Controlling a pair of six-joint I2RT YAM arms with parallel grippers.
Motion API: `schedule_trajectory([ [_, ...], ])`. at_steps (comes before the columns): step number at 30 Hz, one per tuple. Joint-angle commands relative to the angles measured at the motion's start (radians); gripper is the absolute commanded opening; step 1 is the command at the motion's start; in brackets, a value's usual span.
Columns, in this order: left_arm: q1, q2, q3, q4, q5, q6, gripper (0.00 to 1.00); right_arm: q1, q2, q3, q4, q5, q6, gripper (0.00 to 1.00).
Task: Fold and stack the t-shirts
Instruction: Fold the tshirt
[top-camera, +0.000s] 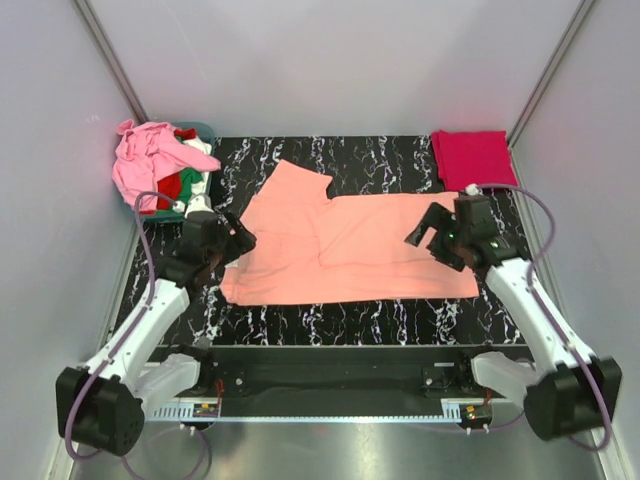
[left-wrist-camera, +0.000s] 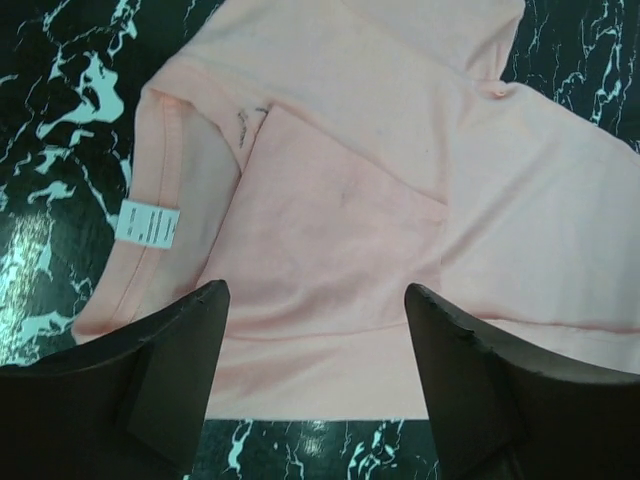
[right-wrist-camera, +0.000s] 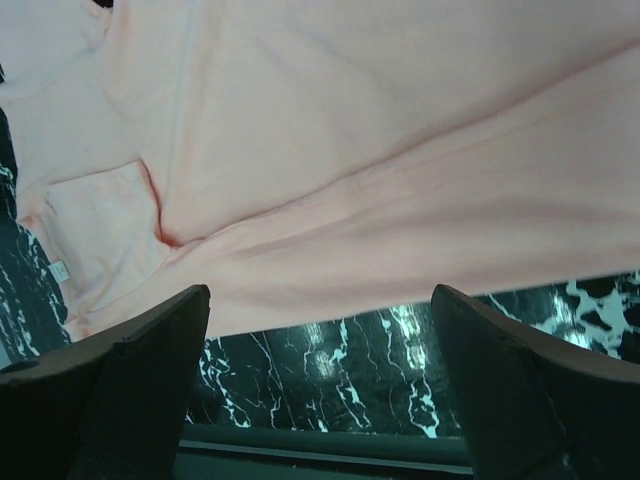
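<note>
Salmon-orange shirt (top-camera: 350, 245) lies spread flat across the middle of the black marbled counter (top-camera: 400, 315), reaching almost from the left edge to the right, with one sleeve pointing toward the far edge. On my left wrist feed one flap is folded in over its body, and a small white label (left-wrist-camera: 147, 222) shows at the hem. My left gripper (top-camera: 235, 245) hovers over the shirt's left end, its jaws spread wide with nothing between them. My right gripper (top-camera: 425, 232) hangs over the right end, equally wide apart and empty. A crimson shirt (top-camera: 473, 157) sits folded in the far right corner. In the far left corner, a heap of shirts (top-camera: 140, 165), light pink on top, spills from a teal tub (top-camera: 200, 128).
</note>
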Motion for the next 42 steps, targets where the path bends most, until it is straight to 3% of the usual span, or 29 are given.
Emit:
schedule_trajectory([
  [1,-0.007,-0.126,-0.140,-0.080,0.013,-0.039,0.77,-0.006,-0.177,-0.133,-0.064,0.104,0.122,1.00],
  [5,-0.018,-0.229,-0.263,-0.137,0.014,-0.095,0.77,-0.004,-0.480,-0.305,-0.191,0.219,0.320,0.99],
  [10,-0.125,-0.282,-0.307,-0.186,-0.045,-0.181,0.78,-0.004,-0.639,-0.379,-0.245,0.286,0.458,0.94],
  [16,-0.147,-0.283,-0.354,-0.183,-0.079,-0.204,0.80,-0.006,-0.396,-0.381,-0.227,0.273,0.470,0.93],
  [27,-0.147,-0.200,-0.389,-0.096,-0.088,-0.204,0.81,-0.041,-0.242,-0.413,-0.060,0.318,0.491,0.84],
  [30,-0.145,-0.182,-0.383,-0.088,-0.105,-0.207,0.81,-0.110,-0.196,-0.399,-0.026,0.306,0.452,0.80],
  [38,-0.142,-0.138,-0.374,-0.068,-0.128,-0.215,0.81,-0.450,-0.069,-0.410,0.060,0.136,0.294,0.75],
  [42,-0.137,-0.102,-0.376,-0.056,-0.141,-0.221,0.78,-0.493,-0.035,-0.425,0.097,0.085,0.276,0.71],
])
